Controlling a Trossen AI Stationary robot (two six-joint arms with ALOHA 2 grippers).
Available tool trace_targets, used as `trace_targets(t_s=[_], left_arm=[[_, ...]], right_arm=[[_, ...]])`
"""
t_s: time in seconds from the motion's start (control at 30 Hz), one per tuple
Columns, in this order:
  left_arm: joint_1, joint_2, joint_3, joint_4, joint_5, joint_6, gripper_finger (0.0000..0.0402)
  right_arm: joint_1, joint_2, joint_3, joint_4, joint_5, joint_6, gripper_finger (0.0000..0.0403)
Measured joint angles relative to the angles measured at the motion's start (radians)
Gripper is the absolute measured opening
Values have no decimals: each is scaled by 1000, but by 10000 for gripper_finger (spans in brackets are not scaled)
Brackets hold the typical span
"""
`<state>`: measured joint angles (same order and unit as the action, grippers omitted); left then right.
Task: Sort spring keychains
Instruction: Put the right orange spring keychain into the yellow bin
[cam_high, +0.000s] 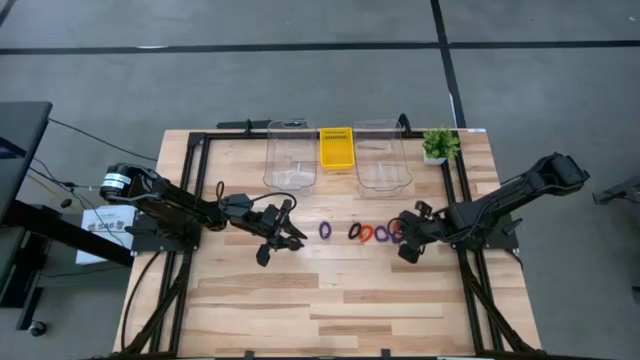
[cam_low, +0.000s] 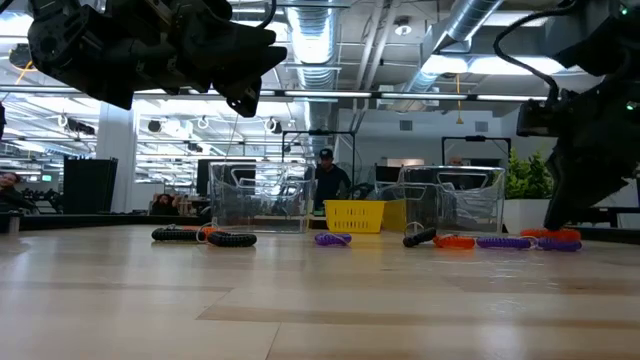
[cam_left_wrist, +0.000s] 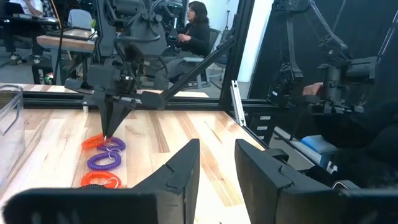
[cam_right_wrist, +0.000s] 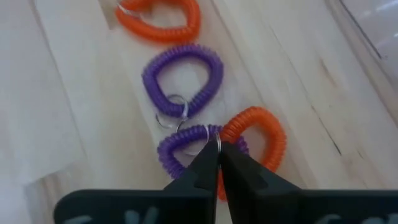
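Left gripper (cam_high: 283, 236) hangs over the table left of centre, raised off the wood, fingers (cam_left_wrist: 180, 171) parted a little, nothing between them. Under and beside it lie two black keychains (cam_low: 205, 237) with a bit of orange at one end, hard to separate.

Next right, a lone purple keychain (cam_high: 325, 230) lies flat on the bare wood, apart from the rest.

Then the cluster: a black keychain (cam_high: 354, 232) touching an orange keychain (cam_high: 366, 234), then a purple one (cam_right_wrist: 183, 78), all in a row just left of the right gripper.

Right gripper (cam_right_wrist: 217, 152) is down at the table on the cluster's right end, fingers pinched together on the metal ring (cam_right_wrist: 208, 132) of another orange keychain, which lies overlapping a second purple keychain. Both sit on the wood.

At the far edge: left bin (cam_high: 290, 152), yellow basket (cam_high: 337, 148), right bin (cam_high: 380, 155), then a small plant (cam_high: 438, 145). No keychain visible in either bin.

A seated person (cam_left_wrist: 198, 28) shows beyond the table.
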<state>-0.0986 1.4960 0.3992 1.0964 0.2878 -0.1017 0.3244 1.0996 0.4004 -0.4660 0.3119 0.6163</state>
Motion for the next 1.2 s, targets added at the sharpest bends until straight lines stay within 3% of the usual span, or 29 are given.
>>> trace_targets(t_s=[0.3,0.5,0.6,0.83,1.2], left_arm=[[0,0,0,0,0,0,99],[0,0,0,0,0,0,99],[0,0,0,0,0,0,99],[0,0,0,0,0,0,99],[0,0,0,0,-8,0,99]], right_arm=[[3,0,77,3,48,-88,2],[17,0,114,17,226,-136,1],[29,0,121,73,285,-182,2],[68,0,122,255,305,-337,1],[89,0,122,304,665,-391,1]])
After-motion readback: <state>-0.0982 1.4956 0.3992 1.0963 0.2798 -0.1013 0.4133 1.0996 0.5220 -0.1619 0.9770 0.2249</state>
